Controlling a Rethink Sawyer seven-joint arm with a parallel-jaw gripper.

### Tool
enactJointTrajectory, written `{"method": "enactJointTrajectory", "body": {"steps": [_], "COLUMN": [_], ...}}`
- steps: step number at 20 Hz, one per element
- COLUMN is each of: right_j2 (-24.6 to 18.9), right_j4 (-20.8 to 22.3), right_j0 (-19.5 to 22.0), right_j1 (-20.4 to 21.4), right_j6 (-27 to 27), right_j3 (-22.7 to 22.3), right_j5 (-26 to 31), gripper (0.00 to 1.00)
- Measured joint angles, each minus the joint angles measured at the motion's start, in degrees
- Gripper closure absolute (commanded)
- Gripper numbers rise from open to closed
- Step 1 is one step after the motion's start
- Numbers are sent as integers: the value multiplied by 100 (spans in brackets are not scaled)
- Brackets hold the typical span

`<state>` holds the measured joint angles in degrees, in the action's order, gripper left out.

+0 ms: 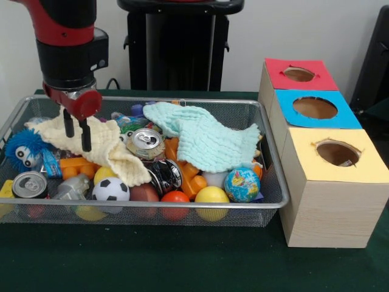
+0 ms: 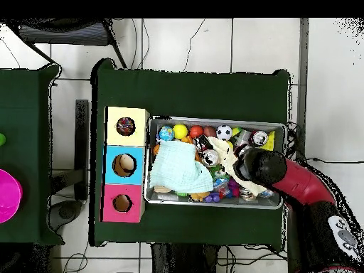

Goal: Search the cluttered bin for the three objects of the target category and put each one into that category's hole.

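The wire mesh bin (image 1: 152,207) stands on the green table and is full of clutter. No dotted white cloth shows in it. My gripper (image 1: 77,129) is at the bin's left end. Its two black fingers are apart and point down onto the plain cream waffle cloth (image 1: 109,152). The yellow-topped hole (image 1: 337,152) is on the nearest box at the right, and something pale shows inside it. In the overhead view the arm's end (image 2: 250,165) covers the gripper over the bin (image 2: 213,119), and the yellow hole (image 2: 126,126) lies left of the bin.
A mint waffle cloth (image 1: 200,137) drapes over the bin's right half. Around it lie drink cans (image 1: 146,144), a football (image 1: 110,190), a globe ball (image 1: 242,184), coloured balls, orange blocks and a blue fuzzy toy (image 1: 23,149). Blue-topped (image 1: 315,107) and red-topped (image 1: 299,74) holes lie behind the yellow one.
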<state>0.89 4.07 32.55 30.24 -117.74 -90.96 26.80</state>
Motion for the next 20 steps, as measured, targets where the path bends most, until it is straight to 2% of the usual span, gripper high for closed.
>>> {"method": "enactJointTrajectory", "body": {"steps": [12,20], "right_j2": [-10,41], "right_j4": [135,134], "right_j0": [-10,-183], "right_j1": [-381,-735], "right_j6": [0,0], "right_j3": [-6,91], "right_j5": [-4,-8], "gripper": [0,0]}}
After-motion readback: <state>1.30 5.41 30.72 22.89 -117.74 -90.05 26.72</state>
